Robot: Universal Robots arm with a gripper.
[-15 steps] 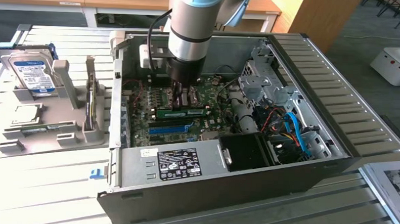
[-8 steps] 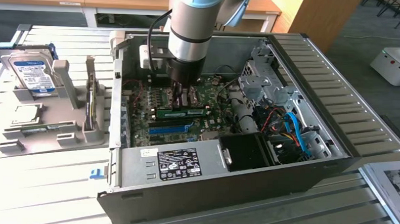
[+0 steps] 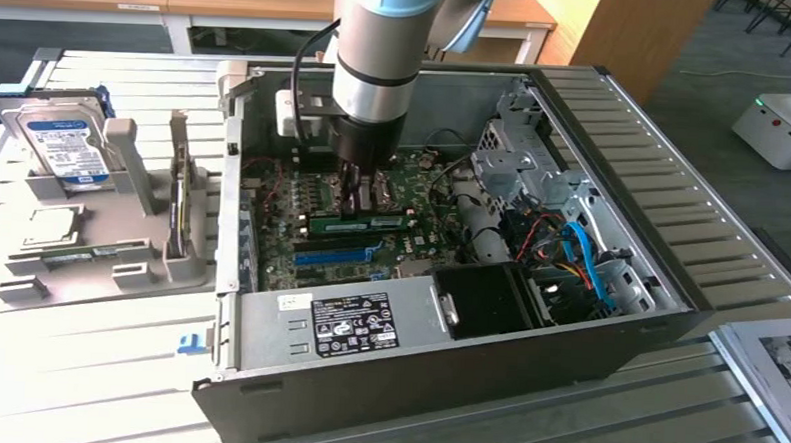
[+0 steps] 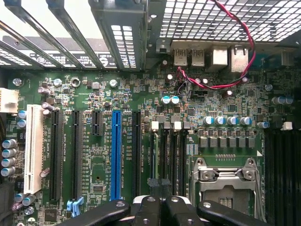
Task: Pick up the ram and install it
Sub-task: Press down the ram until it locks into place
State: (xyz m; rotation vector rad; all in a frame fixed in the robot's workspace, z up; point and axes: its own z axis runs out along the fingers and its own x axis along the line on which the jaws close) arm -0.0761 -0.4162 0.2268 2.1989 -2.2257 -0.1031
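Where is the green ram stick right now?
In the exterior view, the thin green ram stick lies on the motherboard inside the open computer case, just below the black gripper.

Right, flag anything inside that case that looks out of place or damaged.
No damage shows. A red and black wire loops loose over the board by the rear ports, and the processor socket sits bare, with no cooler.

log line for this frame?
stage: install | gripper: shut, down inside PC case | ram: on motherboard just beside gripper | held: unclear

Matt green motherboard [image 4: 103, 165], glossy blue plastic slot [image 4: 116, 155], perforated metal case [image 4: 211, 19].
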